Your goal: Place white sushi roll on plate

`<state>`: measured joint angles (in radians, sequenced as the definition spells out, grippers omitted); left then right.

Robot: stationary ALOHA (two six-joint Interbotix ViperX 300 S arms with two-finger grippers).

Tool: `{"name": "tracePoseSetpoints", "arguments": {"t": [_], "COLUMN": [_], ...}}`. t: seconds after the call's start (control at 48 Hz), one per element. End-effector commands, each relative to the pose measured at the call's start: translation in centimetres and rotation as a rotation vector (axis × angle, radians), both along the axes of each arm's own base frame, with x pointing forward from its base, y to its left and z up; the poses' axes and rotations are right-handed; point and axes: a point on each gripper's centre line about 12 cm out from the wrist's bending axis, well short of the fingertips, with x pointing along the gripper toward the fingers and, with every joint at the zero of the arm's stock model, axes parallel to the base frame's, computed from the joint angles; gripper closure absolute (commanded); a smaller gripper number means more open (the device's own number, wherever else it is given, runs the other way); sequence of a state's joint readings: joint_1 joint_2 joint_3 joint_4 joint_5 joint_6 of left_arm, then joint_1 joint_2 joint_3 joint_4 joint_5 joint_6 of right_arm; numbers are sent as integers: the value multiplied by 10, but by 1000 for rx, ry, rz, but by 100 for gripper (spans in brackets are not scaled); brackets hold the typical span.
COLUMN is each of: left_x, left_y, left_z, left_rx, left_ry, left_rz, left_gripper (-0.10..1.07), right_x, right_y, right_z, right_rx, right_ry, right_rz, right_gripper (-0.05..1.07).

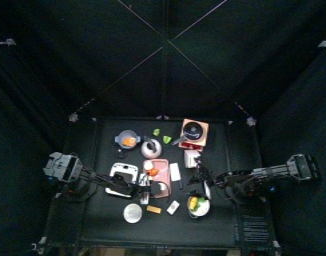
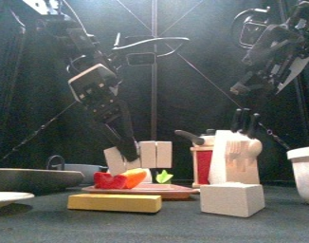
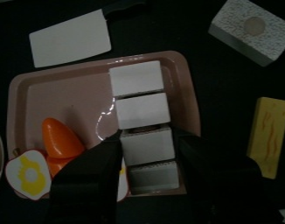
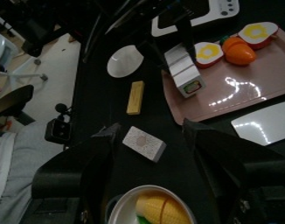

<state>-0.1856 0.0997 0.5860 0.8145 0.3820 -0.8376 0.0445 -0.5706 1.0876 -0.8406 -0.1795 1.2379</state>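
Rolls above pink tray (image 3: 40,83) countable only in left wrist view.

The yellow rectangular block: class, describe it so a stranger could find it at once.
Start at the pink rectangular tray with a row of white blocks held above it. Just off its edge, on the black table, lies the yellow rectangular block. It is long, flat and yellow with orange streaks, unlike the speckled white cube nearby.

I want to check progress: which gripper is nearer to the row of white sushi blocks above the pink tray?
Left. The left gripper holds the white sushi blocks above the pink tray, jaws gripping one inside the row. The right gripper hangs apart, above a white cube.
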Motion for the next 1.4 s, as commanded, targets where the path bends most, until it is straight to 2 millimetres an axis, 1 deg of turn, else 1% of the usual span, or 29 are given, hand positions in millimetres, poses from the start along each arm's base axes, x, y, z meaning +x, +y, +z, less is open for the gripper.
{"name": "tracePoseSetpoints", "arguments": {"t": [0.0,0.125,0.396,0.521,0.625,0.792,1.021,1.208,1.375], "left_x": [8,7,8,9,11,14,17,18,14], "left_y": [4,5,4,4,3,3,2,7,8], "left_z": [11,9,10,12,16,28,53,62,62], "left_rx": [-8,-10,-22,-23,-27,-32,-49,-33,-18], "left_ry": [-38,-32,-35,-41,-54,-85,-153,-172,-169], "left_rz": [9,11,20,17,19,23,23,25,21], "left_gripper": [26,24,9,4,4,4,4,4,4], "right_x": [2,2,2,2,2,2,3,5,15], "right_y": [1,1,1,1,1,1,1,1,-3], "right_z": [7,7,7,6,7,6,7,14,24], "right_rx": [3,3,1,1,1,2,1,1,9], "right_ry": [-26,-26,-23,-22,-23,-20,-24,-44,-62], "right_rz": [5,5,7,8,7,6,7,6,-12], "right_gripper": [12,12,12,12,12,12,12,12,12]}}
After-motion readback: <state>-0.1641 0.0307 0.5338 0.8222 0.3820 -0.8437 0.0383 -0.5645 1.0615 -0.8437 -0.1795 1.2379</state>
